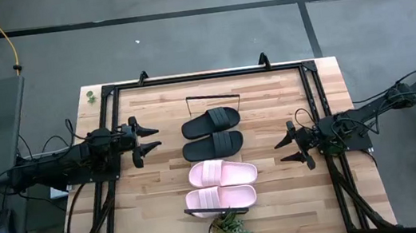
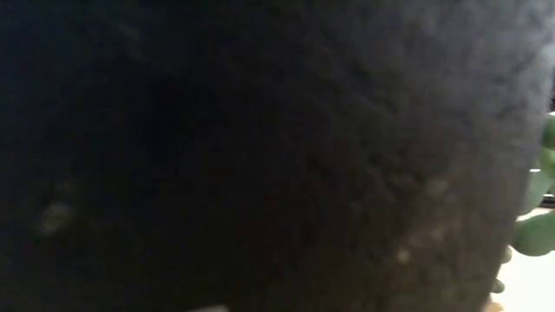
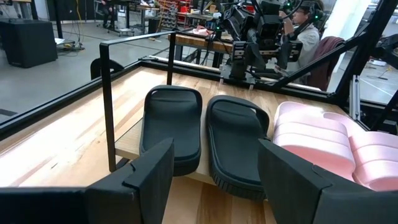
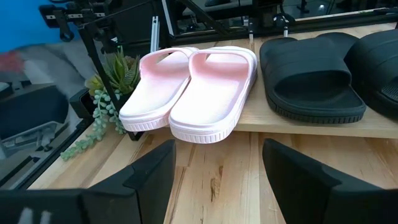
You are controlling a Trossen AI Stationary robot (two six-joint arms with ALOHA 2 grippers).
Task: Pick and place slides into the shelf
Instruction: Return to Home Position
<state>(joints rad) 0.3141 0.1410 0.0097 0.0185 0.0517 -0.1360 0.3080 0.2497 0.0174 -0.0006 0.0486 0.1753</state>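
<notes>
All four slides lie sole-down, side by side, on the shelf point(image 1: 213, 96), a low wood plank point(image 3: 129, 142) with thin black end bars in the middle of the table. The black pair point(image 1: 212, 133) point(image 3: 205, 134) point(image 4: 323, 74) is at the far end. The pink pair point(image 1: 221, 185) point(image 3: 323, 140) point(image 4: 193, 87) is at the near end. My left gripper point(image 1: 149, 138) point(image 3: 214, 155) is open and hovers left of the black pair. My right gripper point(image 1: 288, 144) point(image 4: 217, 155) is open and hovers right of the shelf, facing the pink pair. Neither touches anything.
A small potted plant point(image 1: 231, 230) point(image 4: 106, 106) stands at the near end of the shelf; a dark shape fills the low view, with green leaves point(image 2: 538, 217) at its edge. Black frame rails point(image 1: 105, 130) border the tabletop. A person point(image 3: 305, 28) sits beyond the table.
</notes>
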